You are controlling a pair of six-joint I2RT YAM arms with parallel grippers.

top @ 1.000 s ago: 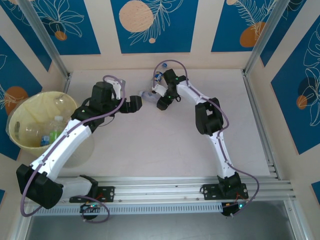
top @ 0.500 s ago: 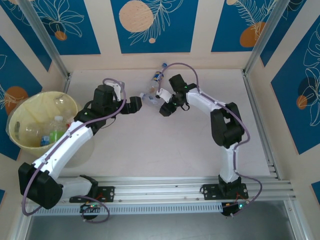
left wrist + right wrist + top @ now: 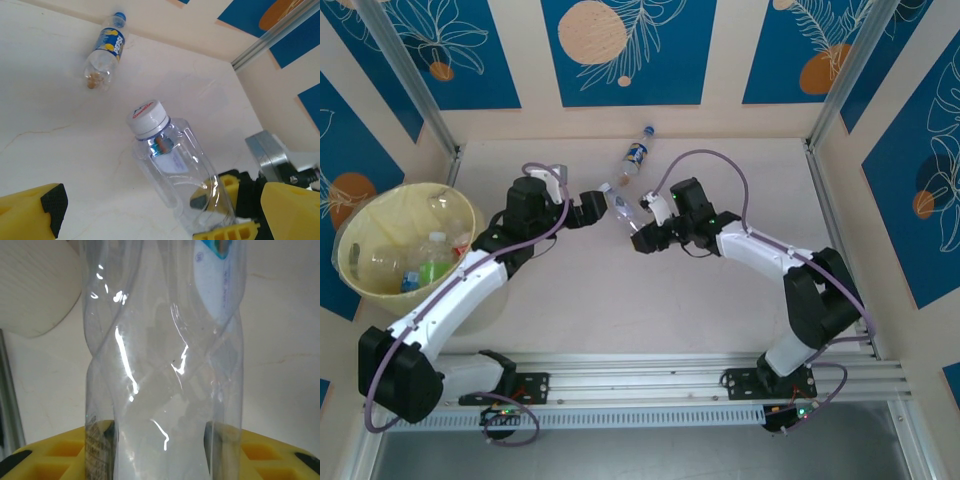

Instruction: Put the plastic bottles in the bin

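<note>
**While the left pincer (image 3: 588, 208) gapes, the right pincer (image 3: 640, 238) clamps a clear bottle (image 3: 620, 208)**

Where the two arms meet over the middle of the bench (image 3: 650, 300), the clear bottle lies tilted between them. Its white cap (image 3: 147, 119) points toward the left arm, and its base is pinched between the right pincer's yellow fingers (image 3: 270, 455). In the right wrist view the bottle's walls are crumpled and streaked with glare, and its top and base are cut off by the frame. A pale ribbed shape (image 3: 35, 290) at upper left cannot be identified.

From the left wrist, the left pincer's fingers (image 3: 35, 212) stand wide apart at the lower corners, both cropped and touching nothing. The clear bottle is lifted off the bench.

A blue-labelled bottle (image 3: 638, 152) lies on its side near the back wall, well apart from both pincers. The bin (image 3: 365, 215) stands at the left, its near side partly hidden by the left arm. Several bottles (image 3: 432, 262) show inside it, but they are too blurred to count.
</note>
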